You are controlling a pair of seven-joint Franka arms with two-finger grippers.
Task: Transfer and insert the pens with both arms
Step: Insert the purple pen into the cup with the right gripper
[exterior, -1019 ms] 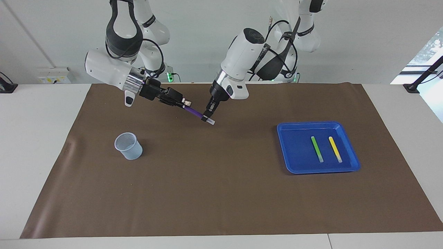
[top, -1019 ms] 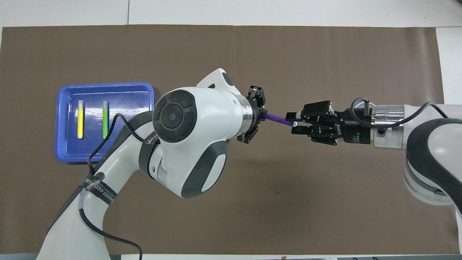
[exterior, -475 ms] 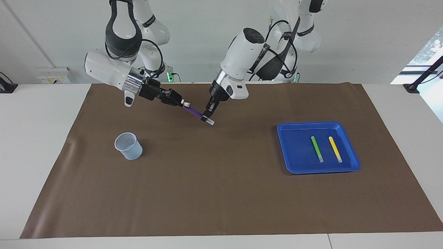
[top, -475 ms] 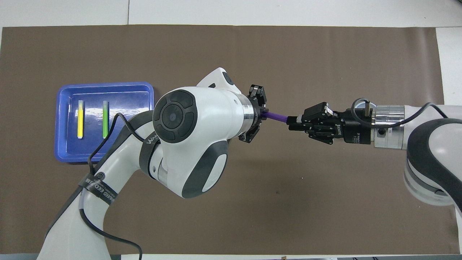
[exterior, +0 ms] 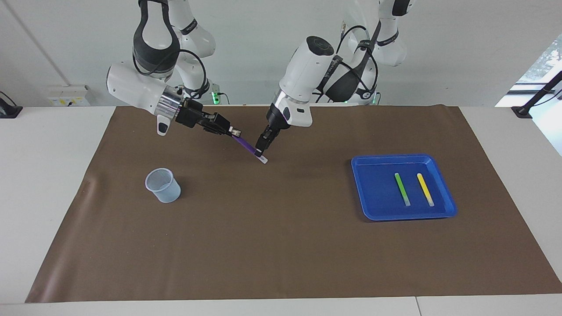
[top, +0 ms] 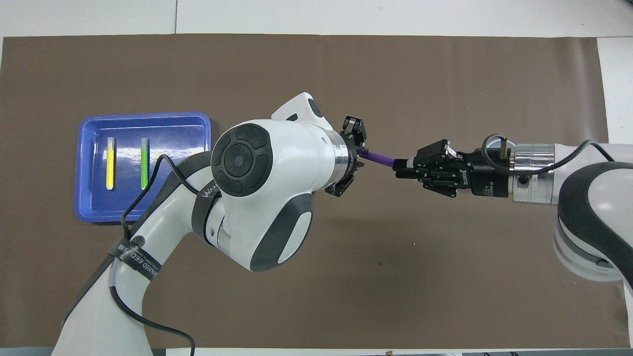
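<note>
The purple pen (exterior: 243, 145) (top: 378, 159) hangs slanted in the air over the brown mat, between the two grippers. My right gripper (exterior: 235, 131) (top: 403, 164) is shut on its upper end. My left gripper (exterior: 261, 150) (top: 357, 155) points down at the pen's lower end, open. The whitish tip sticks out just below that gripper. The green pen (exterior: 401, 188) (top: 144, 163) and the yellow pen (exterior: 425, 189) (top: 110, 163) lie side by side in the blue tray (exterior: 377, 215) (top: 143, 115).
A pale translucent cup (exterior: 163, 185) stands upright on the brown mat (exterior: 281, 245) toward the right arm's end of the table. It is farther from the robots than the held pen. The blue tray sits toward the left arm's end.
The right gripper closed on the purple pen's upper end. The left gripper then loosened, and the pen's whitish end sagged lower and swung a little toward the right arm.
</note>
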